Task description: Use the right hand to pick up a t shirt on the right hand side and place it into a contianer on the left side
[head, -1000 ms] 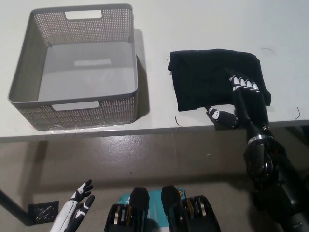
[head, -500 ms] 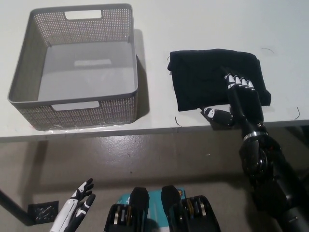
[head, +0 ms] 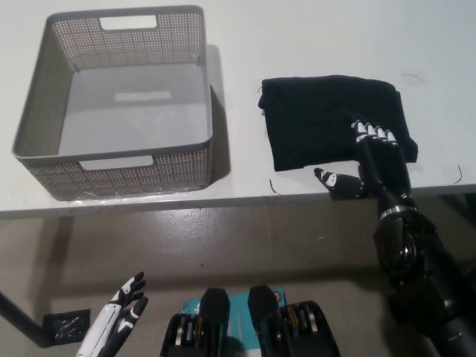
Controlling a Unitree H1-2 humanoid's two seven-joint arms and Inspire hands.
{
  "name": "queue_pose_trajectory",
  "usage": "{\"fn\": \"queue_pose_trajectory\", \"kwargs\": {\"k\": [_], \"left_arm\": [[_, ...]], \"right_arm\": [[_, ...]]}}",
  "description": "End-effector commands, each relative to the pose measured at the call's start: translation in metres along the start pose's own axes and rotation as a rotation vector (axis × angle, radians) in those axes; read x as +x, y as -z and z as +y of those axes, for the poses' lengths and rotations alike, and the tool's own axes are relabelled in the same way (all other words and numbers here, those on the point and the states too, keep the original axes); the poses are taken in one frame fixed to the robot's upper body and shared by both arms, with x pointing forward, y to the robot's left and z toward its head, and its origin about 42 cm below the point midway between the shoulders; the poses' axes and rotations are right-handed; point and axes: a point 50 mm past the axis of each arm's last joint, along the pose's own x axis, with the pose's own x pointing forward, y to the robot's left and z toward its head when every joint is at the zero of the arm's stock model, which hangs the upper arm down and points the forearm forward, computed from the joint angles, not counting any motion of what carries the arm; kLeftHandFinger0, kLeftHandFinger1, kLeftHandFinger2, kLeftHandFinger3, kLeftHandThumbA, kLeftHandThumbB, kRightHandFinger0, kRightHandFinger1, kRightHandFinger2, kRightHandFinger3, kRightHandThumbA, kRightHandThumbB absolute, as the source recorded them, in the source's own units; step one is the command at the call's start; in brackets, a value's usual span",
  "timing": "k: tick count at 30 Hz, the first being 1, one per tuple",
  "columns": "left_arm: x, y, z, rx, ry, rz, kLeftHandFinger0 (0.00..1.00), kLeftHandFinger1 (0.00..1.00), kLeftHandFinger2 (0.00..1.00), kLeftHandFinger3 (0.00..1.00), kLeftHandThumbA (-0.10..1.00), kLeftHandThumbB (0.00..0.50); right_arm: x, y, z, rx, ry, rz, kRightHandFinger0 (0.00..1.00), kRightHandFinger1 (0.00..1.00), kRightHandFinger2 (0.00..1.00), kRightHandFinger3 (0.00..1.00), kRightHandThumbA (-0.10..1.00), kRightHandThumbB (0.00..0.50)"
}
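So the black t shirt [head: 327,126] is folded into a rough rectangle and lies flat on the right side of the white tabletop [head: 312,44], close to the near edge. Its long axis runs left to right across the picture, tilted a bit so the right end sits slightly closer to the robot than the left end.

The black right hand [head: 364,160] comes up from the bottom right and hovers just over the shirt's near right corner. Its fingers [head: 372,132] are spread over the fabric pointing away from the robot, while the thumb [head: 335,180] sticks out to the left, just off the shirt's near edge over the tabletop rim. It isn't pinching anything, just held open above the cloth.

The grey perforated container [head: 193,89] sits on the left of the tabletop, well apart from the shirt, with handle cut-outs at its far and near walls.

The white left hand [head: 119,316] hangs low at the bottom left, below tabletop level, fingers loosely apart and holding nothing.
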Motion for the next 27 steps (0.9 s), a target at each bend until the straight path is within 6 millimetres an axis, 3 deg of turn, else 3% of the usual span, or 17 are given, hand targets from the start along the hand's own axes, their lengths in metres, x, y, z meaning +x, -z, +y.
{"fn": "queue_pose_trajectory", "kwargs": {"k": [1,4,5,7,14,17,19,23,27], "left_arm": [[0.006,-0.008,0.013,0.011,-0.018,-0.045,0.82,0.91,1.0,1.0,1.0,0.471],[0.005,-0.009,0.013,0.014,-0.014,-0.045,0.81,0.92,1.0,1.0,1.0,0.477],[0.005,-0.009,0.014,0.017,-0.012,-0.044,0.82,0.92,1.0,1.0,1.0,0.482],[0.004,-0.008,0.013,0.004,-0.016,-0.042,0.82,0.92,1.0,1.0,1.0,0.485],[0.003,-0.008,0.013,0.002,-0.015,-0.045,0.82,0.91,1.0,1.0,1.0,0.474],[0.005,-0.01,0.013,0.001,-0.007,-0.044,0.83,0.92,1.0,1.0,1.0,0.469],[0.006,-0.01,0.013,-0.001,-0.01,-0.044,0.82,0.91,1.0,1.0,1.0,0.477],[0.008,-0.012,0.013,0.014,-0.004,-0.047,0.81,0.9,1.0,1.0,1.0,0.49],[0.008,-0.012,0.012,0.016,0.005,-0.05,0.79,0.89,1.0,1.0,1.0,0.5]], "right_arm": [[0.013,0.002,-0.023,0.009,0.066,-0.042,1.0,1.0,1.0,1.0,0.95,0.5],[0.012,0.008,-0.021,-0.009,0.056,-0.045,1.0,1.0,1.0,1.0,0.89,0.5],[0.012,0.011,-0.021,-0.019,0.052,-0.04,1.0,1.0,1.0,1.0,0.74,0.5],[0.012,0.015,-0.023,-0.042,0.056,-0.046,1.0,1.0,1.0,1.0,0.67,0.5],[0.02,0.014,-0.03,-0.134,0.034,-0.08,1.0,1.0,1.0,1.0,0.71,0.497],[0.028,0.009,-0.037,-0.214,0.061,-0.14,1.0,1.0,1.0,1.0,0.66,0.492],[0.034,0.004,-0.039,-0.25,0.07,-0.163,1.0,1.0,1.0,1.0,0.68,0.494],[0.04,-0.008,-0.04,-0.239,0.11,-0.201,1.0,1.0,1.0,1.0,0.56,0.5],[0.039,-0.014,-0.033,-0.227,0.115,-0.205,1.0,1.0,1.0,1.0,0.6,0.5]]}}
